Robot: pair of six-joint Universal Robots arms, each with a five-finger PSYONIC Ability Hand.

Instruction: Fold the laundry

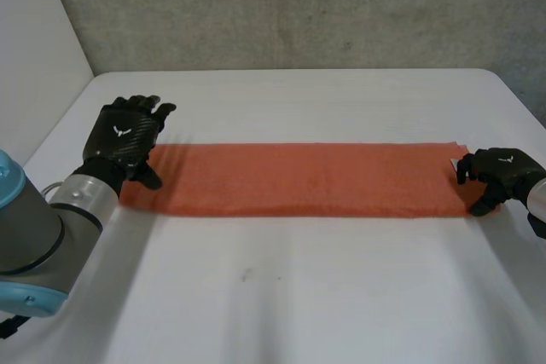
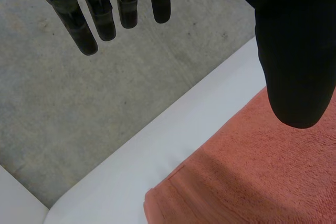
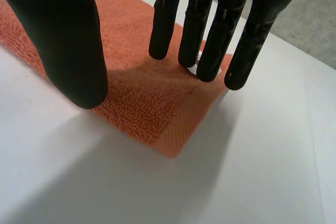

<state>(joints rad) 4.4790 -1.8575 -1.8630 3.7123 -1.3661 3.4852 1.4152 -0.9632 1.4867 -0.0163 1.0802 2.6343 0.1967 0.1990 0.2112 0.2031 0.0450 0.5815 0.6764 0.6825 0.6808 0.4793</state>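
A long orange towel (image 1: 299,178), folded into a narrow strip, lies flat across the white table (image 1: 281,287). My left hand (image 1: 124,138) hovers above the strip's left end, fingers (image 2: 100,14) straight and spread, the thumb (image 2: 294,51) over the towel (image 2: 262,182); it holds nothing. My right hand (image 1: 503,175) rests on the strip's right end. In its wrist view the fingers (image 3: 215,35) reach down to the far corner of the towel (image 3: 142,93) and the thumb (image 3: 68,40) stands over the near edge. The cloth lies flat there, with no pinch on it.
A grey concrete wall (image 1: 299,6) runs behind the table's far edge, and a white panel (image 1: 34,49) stands at the left. The table's right edge (image 1: 520,100) passes close to my right hand. Bare tabletop extends in front of the towel.
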